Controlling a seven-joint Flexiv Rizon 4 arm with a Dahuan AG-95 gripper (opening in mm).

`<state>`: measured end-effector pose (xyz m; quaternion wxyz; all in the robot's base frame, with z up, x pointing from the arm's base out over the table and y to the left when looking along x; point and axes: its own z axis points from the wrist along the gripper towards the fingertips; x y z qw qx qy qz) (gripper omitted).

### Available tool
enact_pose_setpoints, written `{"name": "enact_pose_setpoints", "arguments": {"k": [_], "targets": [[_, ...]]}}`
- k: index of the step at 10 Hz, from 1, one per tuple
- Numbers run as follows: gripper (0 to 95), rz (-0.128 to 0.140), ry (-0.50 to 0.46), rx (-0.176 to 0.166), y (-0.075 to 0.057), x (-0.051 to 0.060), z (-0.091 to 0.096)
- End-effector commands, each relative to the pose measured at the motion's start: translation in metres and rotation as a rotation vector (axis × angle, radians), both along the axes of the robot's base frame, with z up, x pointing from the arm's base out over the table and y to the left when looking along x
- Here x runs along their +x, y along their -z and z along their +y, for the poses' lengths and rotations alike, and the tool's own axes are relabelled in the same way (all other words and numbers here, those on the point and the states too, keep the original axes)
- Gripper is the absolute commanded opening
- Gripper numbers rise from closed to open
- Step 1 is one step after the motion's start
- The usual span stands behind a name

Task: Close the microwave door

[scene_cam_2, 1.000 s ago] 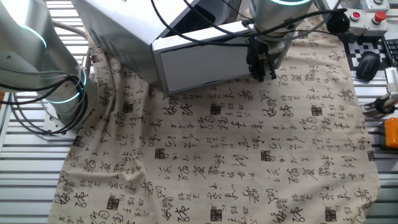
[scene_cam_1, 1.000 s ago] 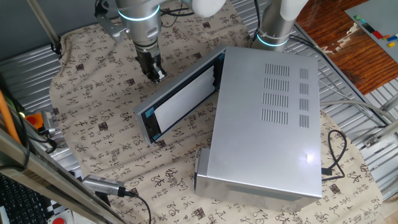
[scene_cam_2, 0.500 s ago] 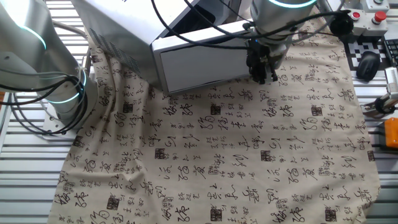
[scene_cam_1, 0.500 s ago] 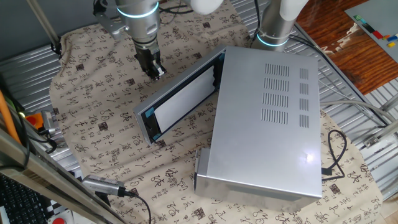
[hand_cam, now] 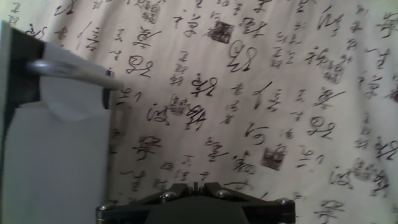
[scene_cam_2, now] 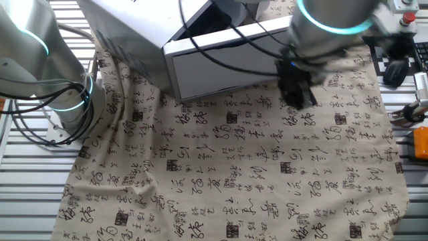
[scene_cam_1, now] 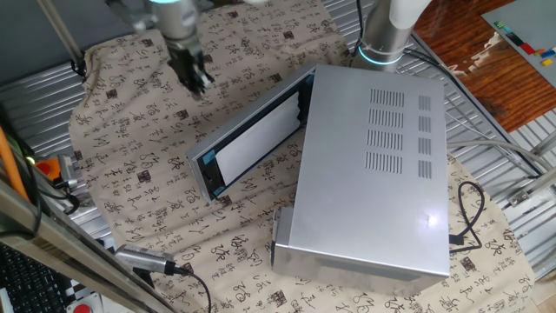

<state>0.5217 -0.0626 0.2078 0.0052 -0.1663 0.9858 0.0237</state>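
The microwave (scene_cam_1: 373, 165) lies on the patterned cloth, a silver-grey box with vent slots on top. Its door (scene_cam_1: 252, 143) stands ajar, swung out to the left at an angle, pale inner side facing sideways. In the other fixed view the door (scene_cam_2: 221, 67) faces the camera in front of the microwave (scene_cam_2: 134, 27). My gripper (scene_cam_1: 193, 74) is shut and empty, above the cloth, apart from the door's outer face; it is blurred in the other fixed view (scene_cam_2: 297, 97). In the hand view the gripper (hand_cam: 196, 186) points at the cloth, with the door's edge (hand_cam: 56, 155) at the left.
A second arm's base (scene_cam_1: 387, 35) stands behind the microwave and shows at the left in the other fixed view (scene_cam_2: 40, 73). A black power cord (scene_cam_1: 469, 217) trails at the right. An orange object (scene_cam_1: 56, 165) and a cabled tool (scene_cam_1: 148, 259) lie at the cloth's left edge.
My gripper has moved away from the door's outer face, up and to the left in the fixed view. The door has not visibly moved.
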Motion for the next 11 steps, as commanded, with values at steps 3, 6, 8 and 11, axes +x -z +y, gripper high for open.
{"name": "enact_pose_setpoints", "arguments": {"k": [3,6,8,11], "targets": [[0.0,0.004,0.019,-0.001,-0.026,-0.015,0.013],[0.0,0.006,0.026,0.003,-0.04,-0.022,0.025],[0.0,0.006,-0.007,-0.016,-0.04,-0.022,0.025],[0.0,0.009,-0.074,-0.007,-0.04,-0.022,0.025]]}}
